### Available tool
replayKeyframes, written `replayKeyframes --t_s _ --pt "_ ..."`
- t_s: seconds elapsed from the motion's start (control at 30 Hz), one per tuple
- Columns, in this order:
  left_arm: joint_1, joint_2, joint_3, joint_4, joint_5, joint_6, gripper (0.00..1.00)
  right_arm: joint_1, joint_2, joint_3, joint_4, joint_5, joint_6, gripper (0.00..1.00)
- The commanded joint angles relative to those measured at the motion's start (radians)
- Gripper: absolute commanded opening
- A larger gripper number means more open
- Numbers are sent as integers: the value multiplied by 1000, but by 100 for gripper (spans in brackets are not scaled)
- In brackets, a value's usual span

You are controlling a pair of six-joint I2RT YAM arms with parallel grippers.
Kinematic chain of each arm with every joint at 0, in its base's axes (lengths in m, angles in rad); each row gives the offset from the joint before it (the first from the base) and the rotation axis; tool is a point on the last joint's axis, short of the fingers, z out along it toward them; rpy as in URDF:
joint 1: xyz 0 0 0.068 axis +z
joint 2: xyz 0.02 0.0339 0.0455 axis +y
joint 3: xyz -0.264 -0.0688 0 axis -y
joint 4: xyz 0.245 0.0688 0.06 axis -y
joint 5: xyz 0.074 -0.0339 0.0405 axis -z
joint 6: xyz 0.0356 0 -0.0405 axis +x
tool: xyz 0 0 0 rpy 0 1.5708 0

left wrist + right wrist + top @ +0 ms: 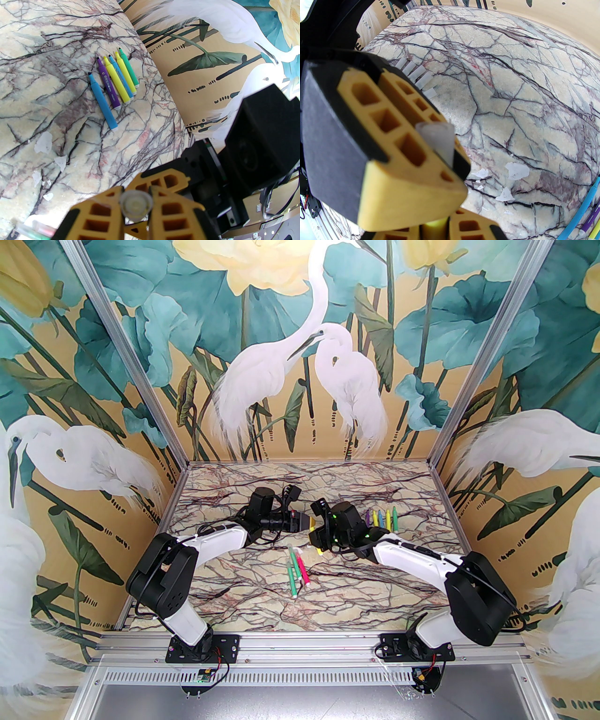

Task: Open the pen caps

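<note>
Left wrist view: my left gripper [136, 194] is nipped narrow on a clear cap [136, 207], seen end-on, round & pale, one yellow finger [103, 211] each side of it. Right behind sits my right gripper [316, 540], nose to nose w/ the left one approx mid table [234, 587], both clear of the surface. Right wrist view: same cap [438, 140] stands out from between my left jaws, angled down toward my right gripper [436, 234], whose jaws are closed narrow on a yellow pen [431, 227]. Can't tell if the cap is off the pen's tip or on it; the joint is hidden behind a finger. Other pens w/ bare tips [114, 79] lie in a tight row, blue, purple, yellow, blue, yellow, green, at the far right of the table, the first blue one a bit apart from the rest. A row of loose clear caps [414, 73] lies side by side a little left of the middle, well apart from those pens. Three more pens [296, 570], green & pink, lie nearer the bases, just below the grippers in the top view; they look capped, but too small to be sure. White flecks [516, 170] dot the marble-look top.
</note>
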Motion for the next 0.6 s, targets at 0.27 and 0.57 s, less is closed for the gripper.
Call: replayKeyframes --t_s 0.27,0.57 --pt "41 -21 68 21 -22 -57 0 -10 -66 -95 -32 -19 -34 0" --pt "97 -16 93 22 -33 -100 0 -11 -96 -131 -62 -36 -62 0"
